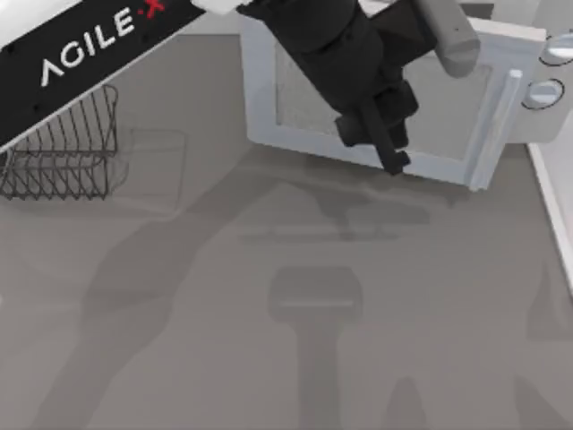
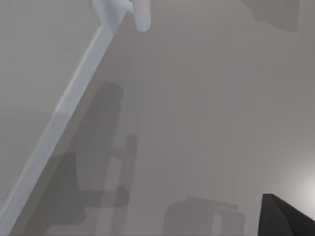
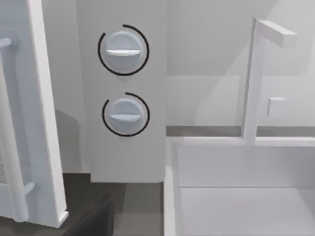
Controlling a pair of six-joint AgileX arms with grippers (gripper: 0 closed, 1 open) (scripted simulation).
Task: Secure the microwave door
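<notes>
The microwave door (image 1: pixel 448 112), a white slab with a grey window, stands ajar at the back of the table, its silvery bar handle (image 1: pixel 498 125) near its right edge. My left arm reaches in from the upper left, and its black left gripper (image 1: pixel 380 143) hangs in front of the door's lower middle, close to the window. In the left wrist view the door's lower edge (image 2: pixel 64 108) runs slantwise beside the grey table, and one dark fingertip (image 2: pixel 285 219) shows in a corner. The right wrist view faces the door's handle edge (image 3: pixel 44 123) and the microwave body's two knobs (image 3: pixel 123 51).
A wire rack (image 1: pixel 67 148) stands at the table's left. The microwave body with its knobs (image 1: pixel 546 90) sits at the back right. A white sink (image 3: pixel 172 196) with a faucet (image 3: pixel 253 78) lies right of the microwave. Open grey table spreads in front.
</notes>
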